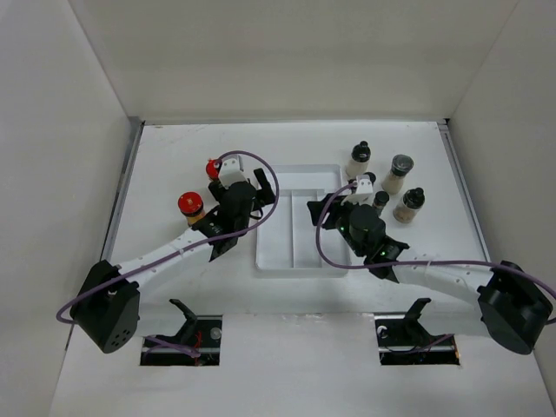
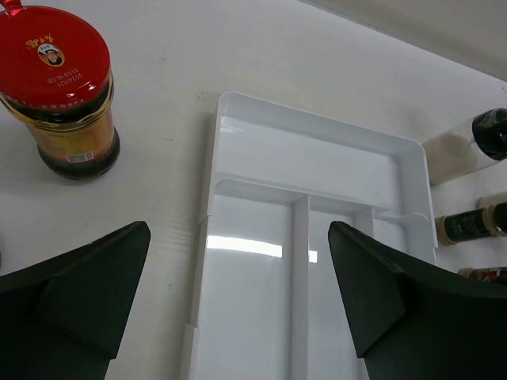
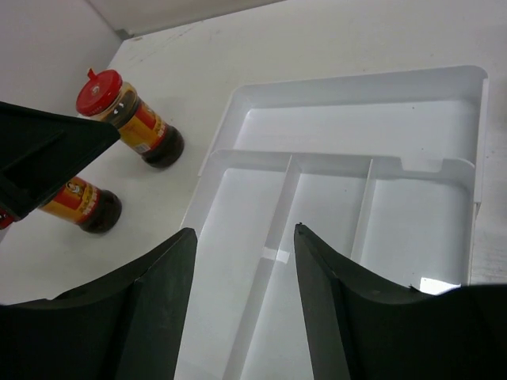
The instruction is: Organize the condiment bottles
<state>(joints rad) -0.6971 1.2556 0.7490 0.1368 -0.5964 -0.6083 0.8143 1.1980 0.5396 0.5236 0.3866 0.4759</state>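
So, left gripper: jaws apart, over tray rim
right gripper: jaws apart, over tray
red-capped bottles: left of tray
dark-lidded bottles: right

The left arm and the right arm reach forward, both angled inward. The left gripper and the right gripper have their fingers spread apart.

Illegible print on red cap
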